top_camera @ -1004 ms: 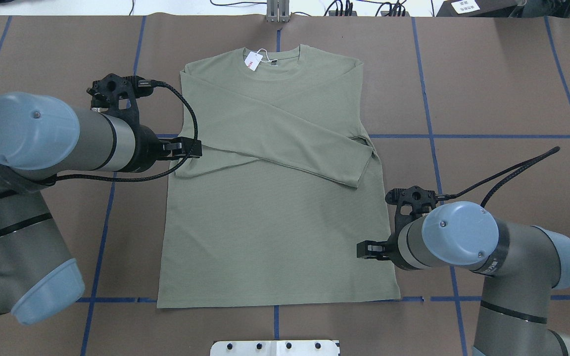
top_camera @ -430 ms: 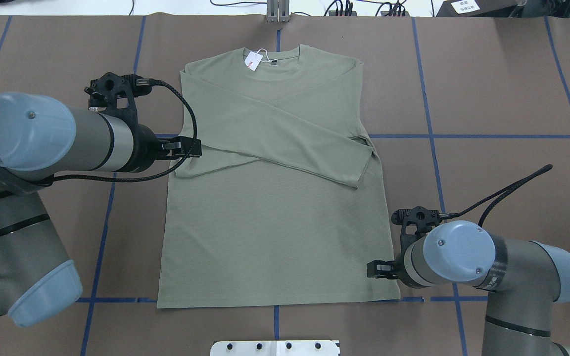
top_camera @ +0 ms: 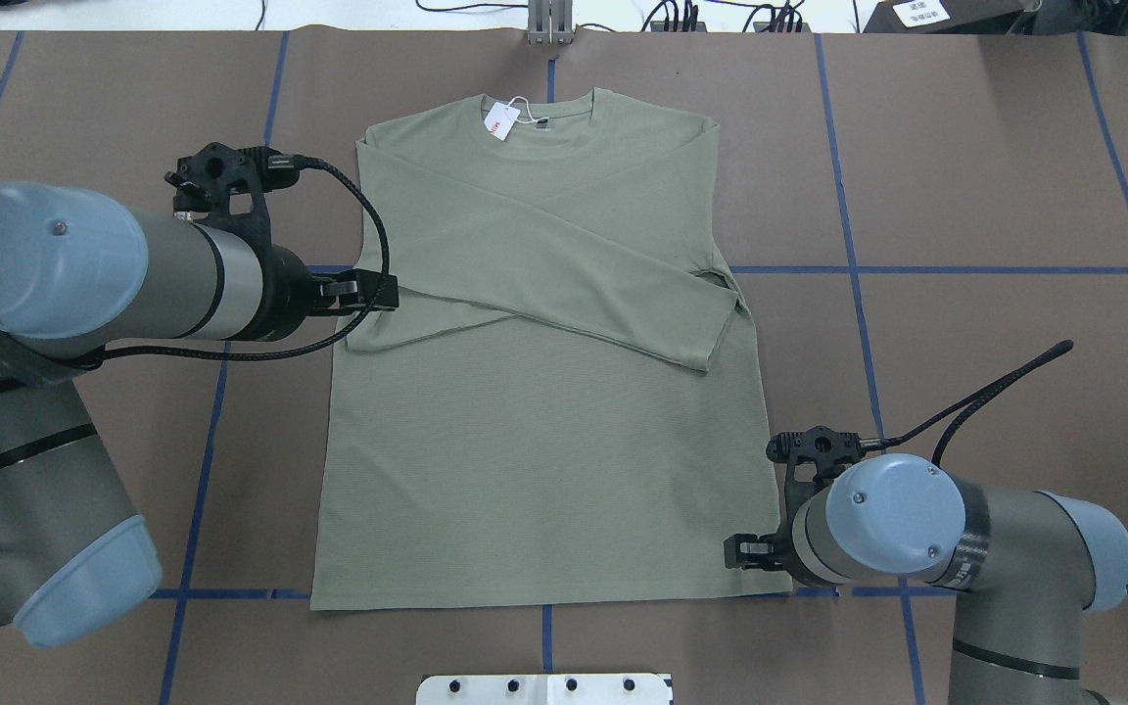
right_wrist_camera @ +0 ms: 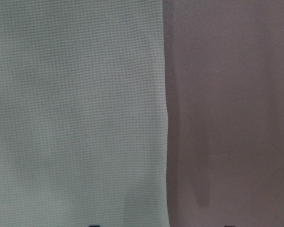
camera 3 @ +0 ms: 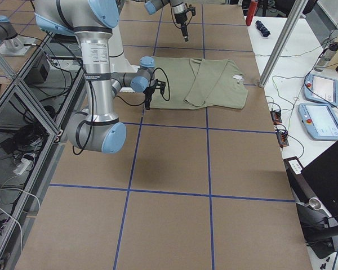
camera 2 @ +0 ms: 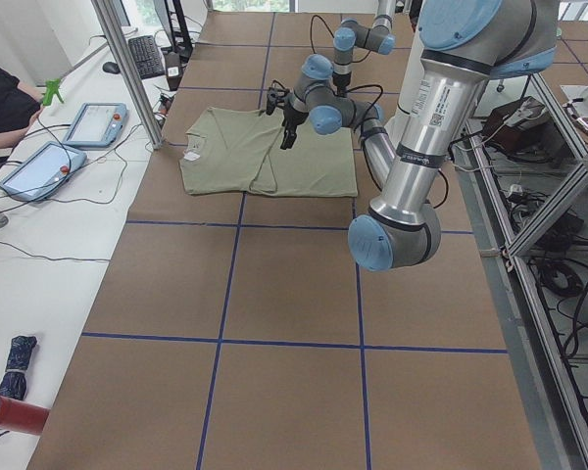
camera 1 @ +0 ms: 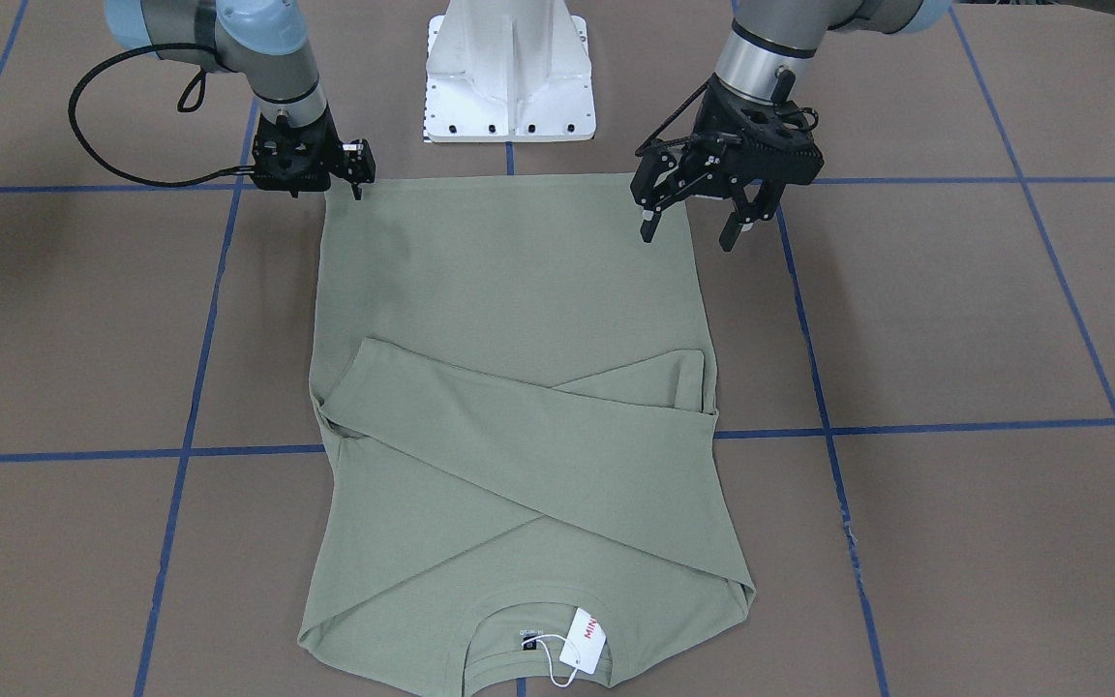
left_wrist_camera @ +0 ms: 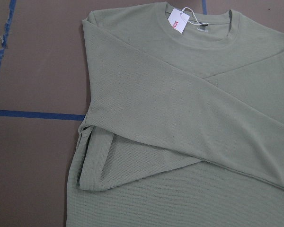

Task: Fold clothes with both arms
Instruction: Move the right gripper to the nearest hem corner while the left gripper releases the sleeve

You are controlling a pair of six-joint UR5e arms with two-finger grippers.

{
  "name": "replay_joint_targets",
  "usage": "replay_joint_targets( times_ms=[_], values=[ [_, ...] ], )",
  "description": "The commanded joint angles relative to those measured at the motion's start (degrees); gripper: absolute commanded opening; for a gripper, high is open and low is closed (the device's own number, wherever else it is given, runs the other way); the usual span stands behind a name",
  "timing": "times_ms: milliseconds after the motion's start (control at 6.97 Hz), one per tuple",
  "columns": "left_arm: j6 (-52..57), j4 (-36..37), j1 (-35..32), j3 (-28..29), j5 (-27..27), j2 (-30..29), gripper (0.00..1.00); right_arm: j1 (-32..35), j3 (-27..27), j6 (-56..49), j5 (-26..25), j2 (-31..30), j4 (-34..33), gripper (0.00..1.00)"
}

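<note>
- The shirt [top_camera: 544, 470] lies flat in the middle of the desk [top_camera: 965, 176]. Its long axis runs from the hem at the robot-side edge to the collar and hang tag [top_camera: 498, 119] toward the far edge. Both sleeves [top_camera: 564, 284] are crossed over the chest.
- The right claw [top_camera: 738, 552] sits low at the hem's right corner with its jaws apart. Its wrist view shows the shirt's side edge running between the 2 finger tips, and nothing is gripped.
- The left claw [camera 1: 687, 239] hangs spread and empty, raised above the shirt's left side edge beside the folded cuff — roughly halfway up the garment.
- Judgement: a hem-to-collar fold needs both hem corners. The right claw is already at its corner — the left one would have to travel toward the robot-side edge and descend.
</note>
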Motion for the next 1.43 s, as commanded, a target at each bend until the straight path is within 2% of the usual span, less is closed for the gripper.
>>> replay_joint_targets(
  times_ms=[0, 287, 860, 1291],
  values=[
    [0.0, 0.0, -0.1, -0.1, 0.0, 0.0, 0.99, -1.2, -1.2, -0.1, 0.0, 0.3, 0.0, 0.87],
    [0.0, 0.0, -0.2, -0.3, 0.0, 0.1, 0.99, -1.1, -0.9, -0.1, 0.1, 0.2, 0.0, 0.7],
    [0.0, 0.0, -0.4, -0.3, 0.0, 0.1, 0.99, -1.1, -0.6, -0.3, 0.1, -0.2, 0.0, 0.02],
    [-0.1, 0.0, -0.5, -0.2, 0.1, 0.1, 0.98, -1.1, 0.6, 0.3, 0.1, 0.3, 0.0, 0.0]
  ],
)
